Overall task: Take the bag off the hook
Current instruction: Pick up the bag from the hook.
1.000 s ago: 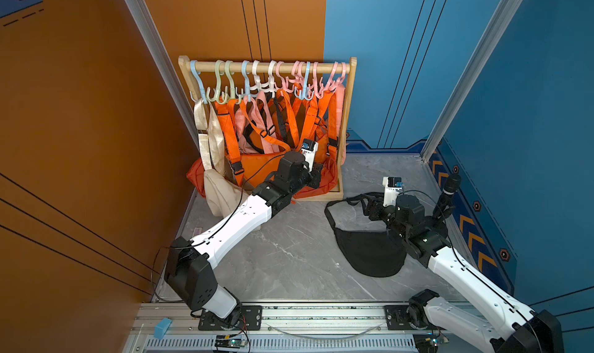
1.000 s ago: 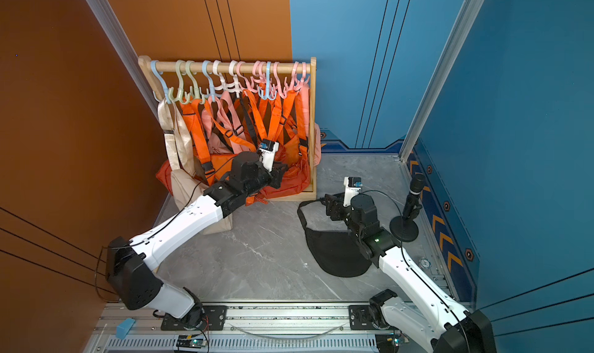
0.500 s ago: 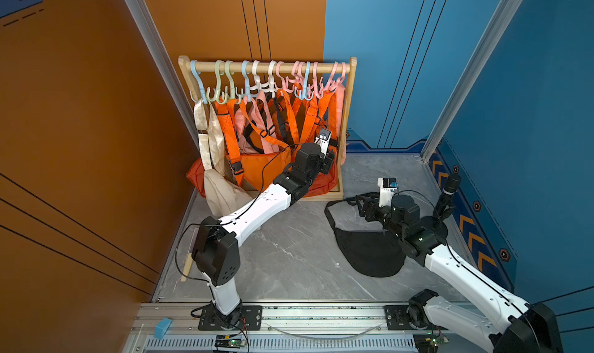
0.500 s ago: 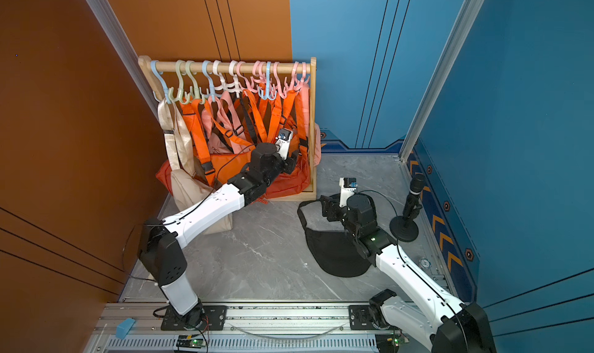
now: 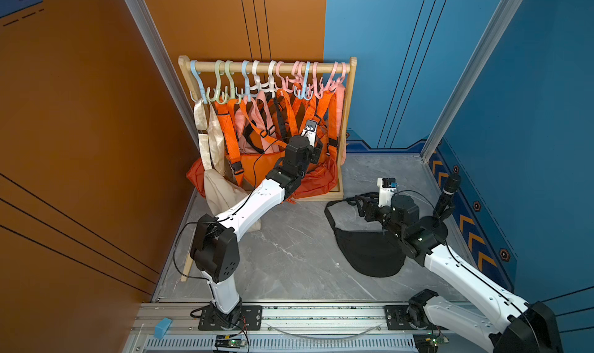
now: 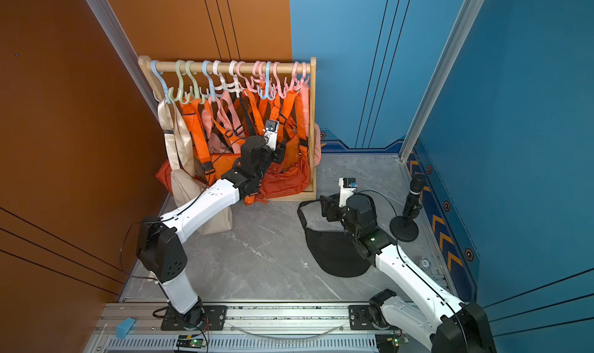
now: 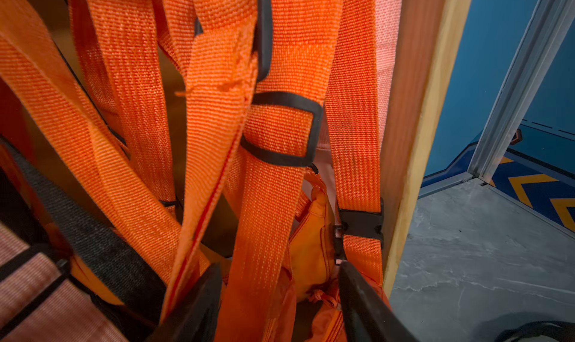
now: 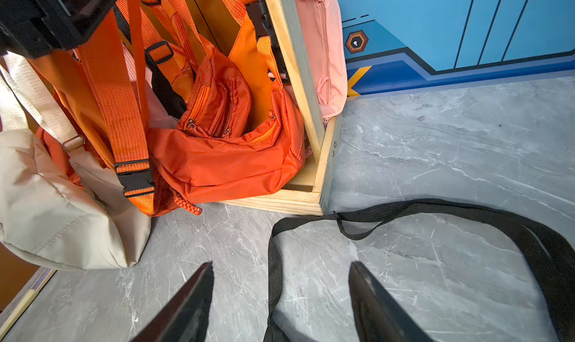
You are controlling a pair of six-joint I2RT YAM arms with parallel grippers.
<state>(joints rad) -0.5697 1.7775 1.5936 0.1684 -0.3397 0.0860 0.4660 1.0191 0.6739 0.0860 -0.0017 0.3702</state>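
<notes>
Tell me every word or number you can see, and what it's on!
No words or numbers can be read in any view.
Yellow chevrons: signs only, on the blue wall's base strip.
Orange hexagon emblem: a symbol with no letters, on that same strip.
Blue label on the right wrist camera: too small to read.

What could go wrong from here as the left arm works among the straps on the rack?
1. The left gripper stands open around one orange strap, with neighbouring straps crowding it; closing may catch two and drag the wrong bag.
2. The rack's wooden post is right beside one finger; a sideways pull could knock the rack.
3. The black bag's strap lies loose under the open right gripper; it might snag.
</notes>
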